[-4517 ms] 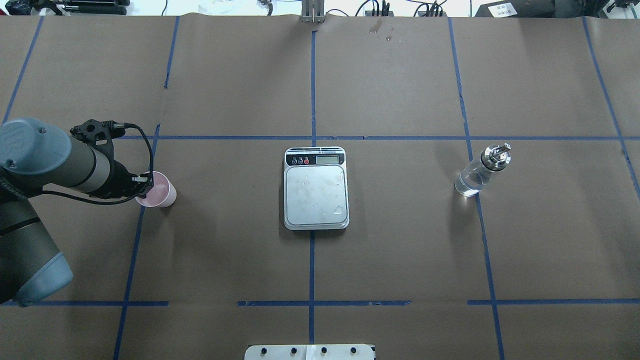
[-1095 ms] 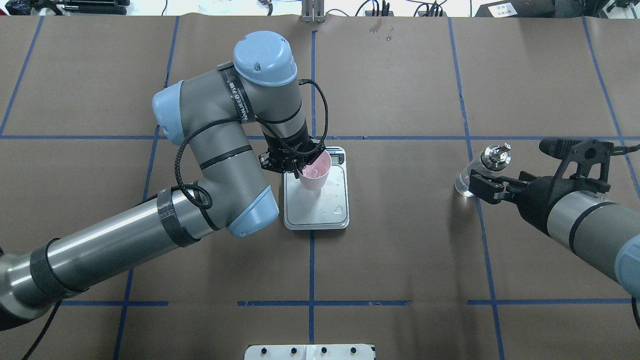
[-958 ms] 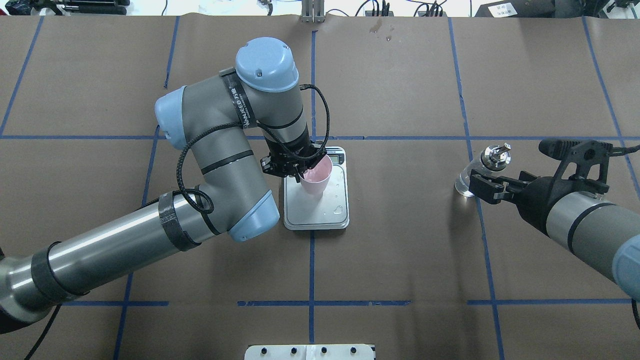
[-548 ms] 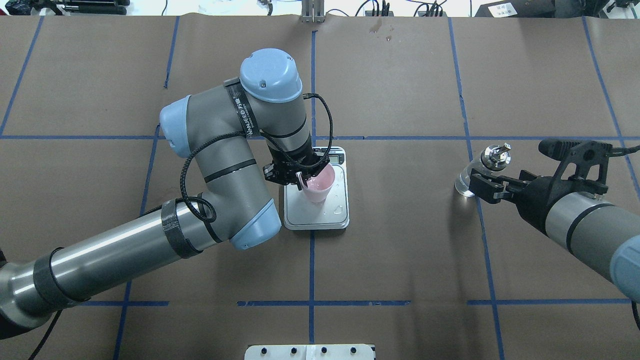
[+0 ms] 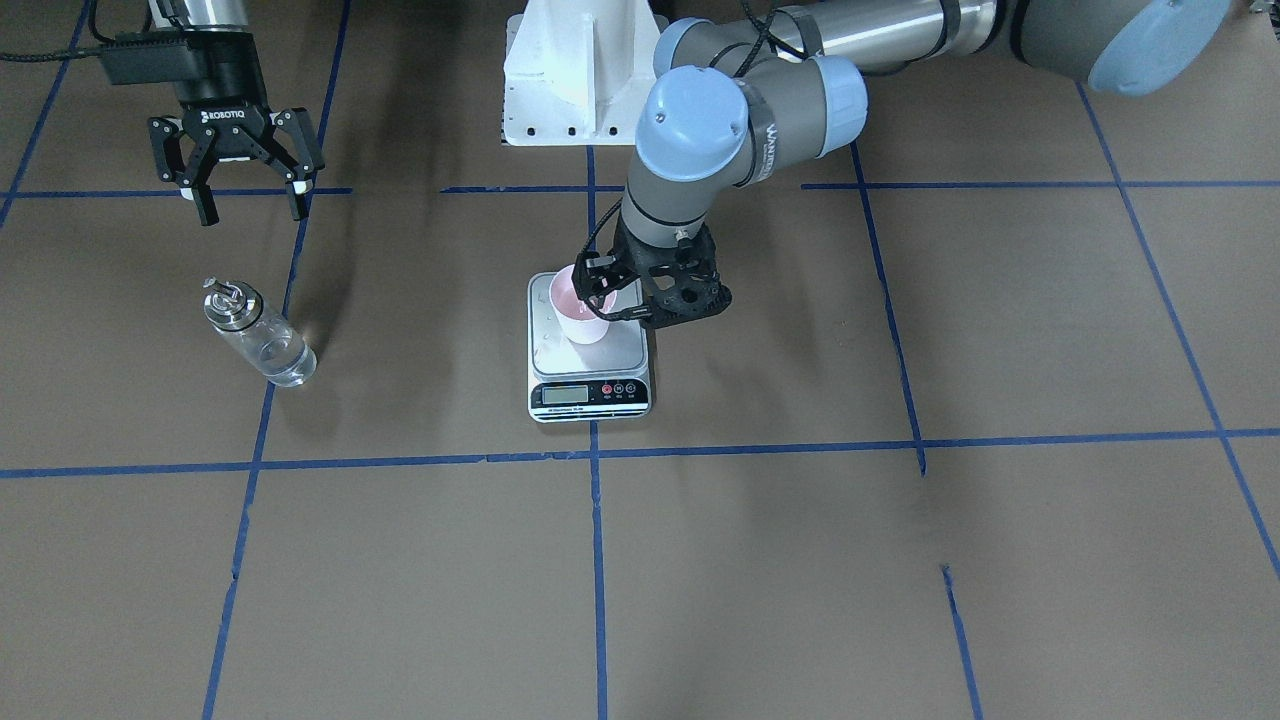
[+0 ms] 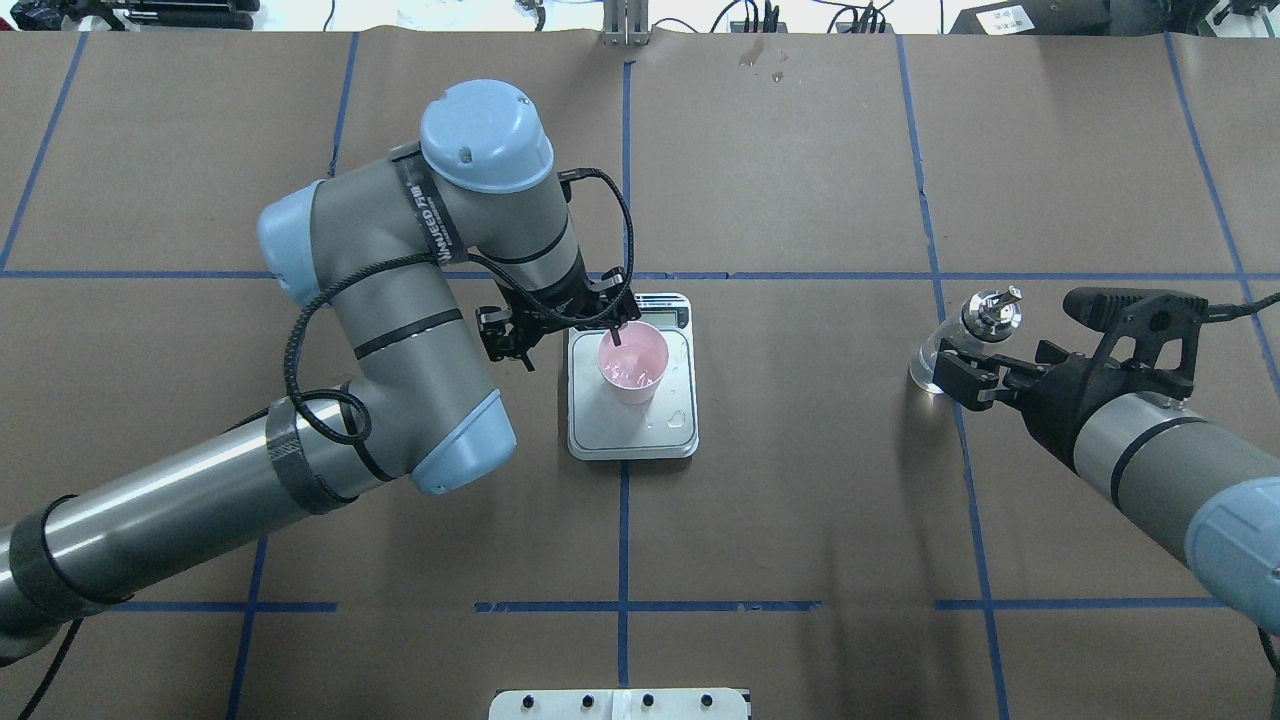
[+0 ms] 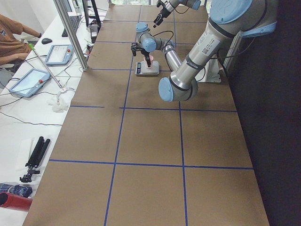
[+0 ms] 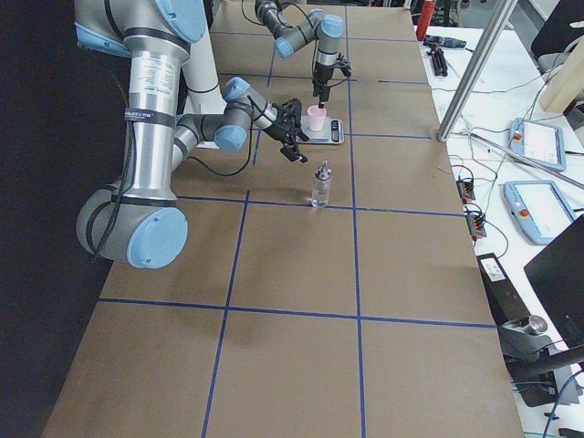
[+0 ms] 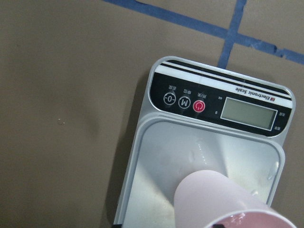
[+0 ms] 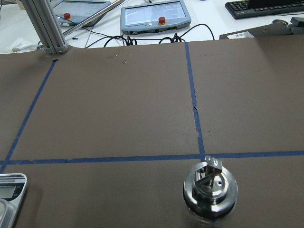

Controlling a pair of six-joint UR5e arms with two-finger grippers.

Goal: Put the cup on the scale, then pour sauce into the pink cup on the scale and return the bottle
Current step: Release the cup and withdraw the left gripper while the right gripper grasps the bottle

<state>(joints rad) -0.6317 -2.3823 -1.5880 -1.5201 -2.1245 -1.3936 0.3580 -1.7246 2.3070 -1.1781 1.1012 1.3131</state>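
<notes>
Brown-papered surface (image 5: 800, 560): we are judging the bottle (image 5: 262, 345) slippery, fragile glass (grip mid-body); left pincer (image 6: 558, 340) and right pincer (image 5: 252, 205) are both gaping.

We look steeply down on the table (image 6: 800, 480) from over the robot's shoulders and from the facing side, along it from each end at a distance, and close in from both wrists, the left wrist view sharing the scale (image 9: 190, 142) with the overhead view, the right one the bottle (image 10: 210, 187).
</notes>
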